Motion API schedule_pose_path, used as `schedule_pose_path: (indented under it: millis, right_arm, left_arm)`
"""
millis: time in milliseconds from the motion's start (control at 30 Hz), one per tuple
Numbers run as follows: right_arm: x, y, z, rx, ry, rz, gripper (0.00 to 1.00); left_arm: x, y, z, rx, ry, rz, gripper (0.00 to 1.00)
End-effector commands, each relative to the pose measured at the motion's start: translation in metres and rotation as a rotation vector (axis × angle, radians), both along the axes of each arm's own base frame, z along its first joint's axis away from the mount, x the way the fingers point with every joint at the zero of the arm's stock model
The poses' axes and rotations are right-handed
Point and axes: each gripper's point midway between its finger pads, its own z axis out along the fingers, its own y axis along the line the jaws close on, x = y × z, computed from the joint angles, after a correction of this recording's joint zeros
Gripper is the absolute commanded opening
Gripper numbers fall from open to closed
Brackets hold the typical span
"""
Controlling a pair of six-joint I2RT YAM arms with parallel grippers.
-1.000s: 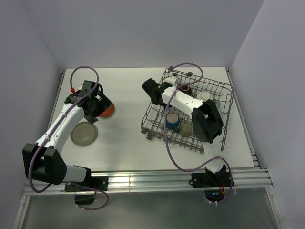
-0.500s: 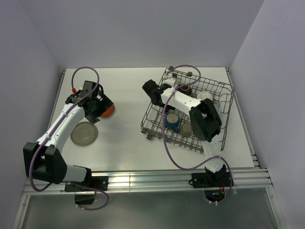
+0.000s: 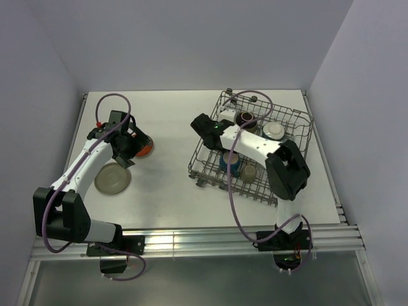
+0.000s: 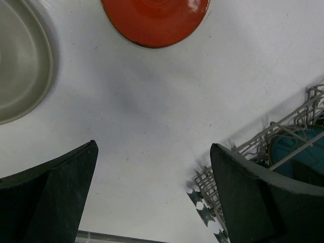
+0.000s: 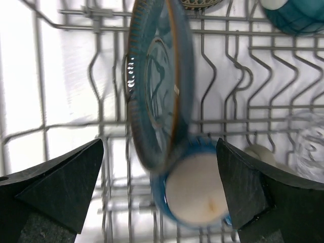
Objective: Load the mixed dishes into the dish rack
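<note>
The dish rack [image 3: 287, 150] stands at the right of the table. My right gripper [image 5: 159, 187] hangs open over its left part [image 3: 215, 140], with nothing between its fingers [image 5: 55, 187]. Below it a dark teal plate [image 5: 157, 91] stands on edge among the prongs, leaning against a blue cup [image 5: 197, 192] with a cream inside. A brown bowl [image 3: 247, 118], a cream bowl [image 3: 274, 131] and a clear glass cup [image 3: 248, 172] also sit in the rack. My left gripper [image 4: 152, 192] is open and empty above the table, near the red-orange plate [image 4: 154, 20] and the grey-beige plate [image 4: 20, 61].
The red-orange plate [image 3: 143, 148] and the grey-beige plate [image 3: 113, 178] lie on the white table at the left, close together. The rack's wire corner [image 4: 253, 152] shows to the right of my left fingers. Walls close in the table on three sides.
My right gripper has opened and let go of the dark teal plate, which now stands in the rack. The right arm has drawn back a little. The left arm has barely moved.
</note>
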Motion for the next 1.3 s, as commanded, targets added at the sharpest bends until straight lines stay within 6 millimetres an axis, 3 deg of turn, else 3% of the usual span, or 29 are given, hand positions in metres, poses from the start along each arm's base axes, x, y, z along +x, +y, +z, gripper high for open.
schedule_pose_path:
  millis: [0, 133, 167, 467, 800, 1000, 1267]
  right_arm:
    - [-0.006, -0.001, 0.054, 0.044, -0.140, 0.001, 1.00]
    - [-0.027, -0.016, 0.081, 0.039, -0.196, 0.007, 1.00]
    - [-0.031, -0.022, 0.099, 0.058, -0.241, 0.002, 1.00]
    - [-0.057, -0.048, 0.143, 0.125, -0.358, 0.042, 1.00]
    - [-0.071, -0.064, 0.157, 0.162, -0.456, 0.086, 1.00]
    - [-0.077, -0.067, 0.169, 0.213, -0.510, 0.112, 1.00]
    - [-0.085, -0.073, 0.177, 0.246, -0.559, 0.133, 1.00]
  left_arm:
    - [0.009, 0.000, -0.008, -0.072, -0.005, 0.010, 0.99]
    - [0.016, 0.015, -0.026, -0.170, 0.041, 0.061, 0.99]
    - [0.017, 0.018, -0.030, -0.190, 0.050, 0.072, 0.99]
    - [0.049, 0.030, -0.066, -0.254, 0.133, 0.218, 0.97]
    - [0.075, 0.037, -0.080, -0.262, 0.011, 0.292, 0.94]
    - [0.060, 0.039, -0.107, -0.251, 0.028, 0.310, 0.92]
    - [0.063, 0.039, -0.120, -0.273, -0.067, 0.309, 0.85]
